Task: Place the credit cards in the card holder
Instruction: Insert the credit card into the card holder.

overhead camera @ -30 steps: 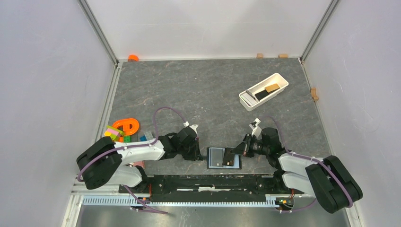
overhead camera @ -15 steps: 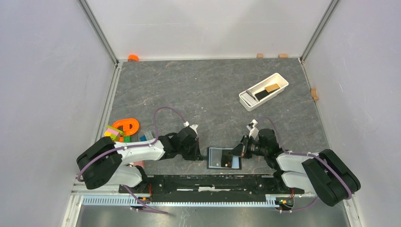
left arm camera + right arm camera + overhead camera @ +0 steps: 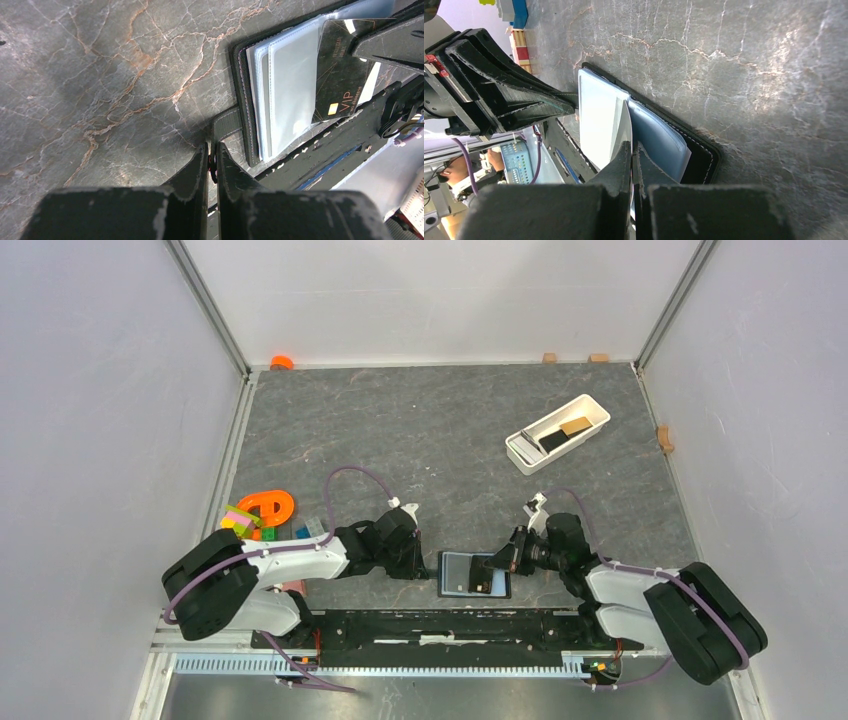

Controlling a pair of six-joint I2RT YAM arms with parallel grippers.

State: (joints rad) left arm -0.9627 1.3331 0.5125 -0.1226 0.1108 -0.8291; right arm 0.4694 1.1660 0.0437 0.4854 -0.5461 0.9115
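The black card holder (image 3: pixel 450 586) lies open near the table's front edge, its clear sleeves facing up (image 3: pixel 285 95). My left gripper (image 3: pixel 427 566) is shut on the holder's snap tab (image 3: pixel 227 122), pinning it at the holder's left side. My right gripper (image 3: pixel 498 563) is shut on a black credit card (image 3: pixel 340 75) marked VIP, which lies part way inside a clear sleeve. In the right wrist view only the card's thin edge (image 3: pixel 626 125) shows between the fingers (image 3: pixel 619 165). Something blue (image 3: pixel 656 137) lies under another sleeve. Black (image 3: pixel 553 441) and tan (image 3: pixel 575 426) cards lie in the tray.
A long white tray (image 3: pixel 590 406) stands at the back right. Coloured toy blocks and an orange ring (image 3: pixel 264 510) sit at the left edge beside my left arm. The black base rail (image 3: pixel 450 625) runs just in front of the holder.
My right gripper has stayed nearly still with the black card over the holder. The left gripper has stayed on the tab.
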